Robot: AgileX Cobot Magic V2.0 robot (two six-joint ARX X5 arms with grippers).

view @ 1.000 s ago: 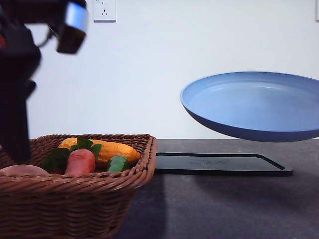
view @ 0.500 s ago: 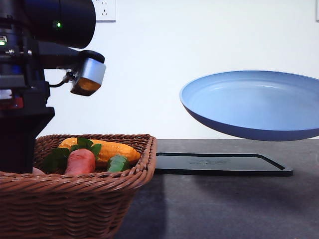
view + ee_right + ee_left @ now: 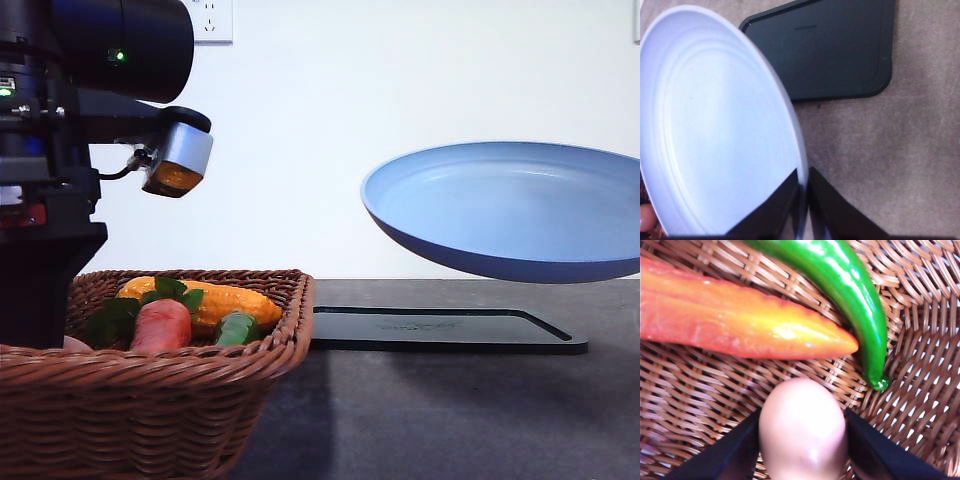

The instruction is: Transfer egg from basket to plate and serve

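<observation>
Egg (image 3: 802, 432) low in the basket (image 3: 150, 390), on the weave between the two dark fingers of the left gripper (image 3: 802, 450).

Front view: left arm down inside the basket at the near-left corner, hiding nearly all of the egg; carrot (image 3: 160, 325), corn (image 3: 225, 300) and green pepper (image 3: 236, 327) heaped just beside. Plate (image 3: 510, 215) held up in the air, tilted, higher than and in front of the black tray (image 3: 440, 328), well apart from the basket.

Left wrist view: fingers close against both flanks of the egg, gap about egg-wide; touching or a hair short, cannot tell. Carrot tip (image 3: 840, 345) and pepper tip (image 3: 879, 382) near the egg's far end. Likely trouble: smooth rounded shell squirting out forward under a squeeze off its widest part, or rolling into the carrot; too hard a pinch risking a crack; a fingertip snagging the weave on the lift.

Right wrist view: right gripper (image 3: 804, 200) clamped on the plate's rim, one finger above and one below. Edge-only hold on a wide tilted dish: prone to sagging or twisting, and an egg set on that slope likely to roll to the low side and off.
</observation>
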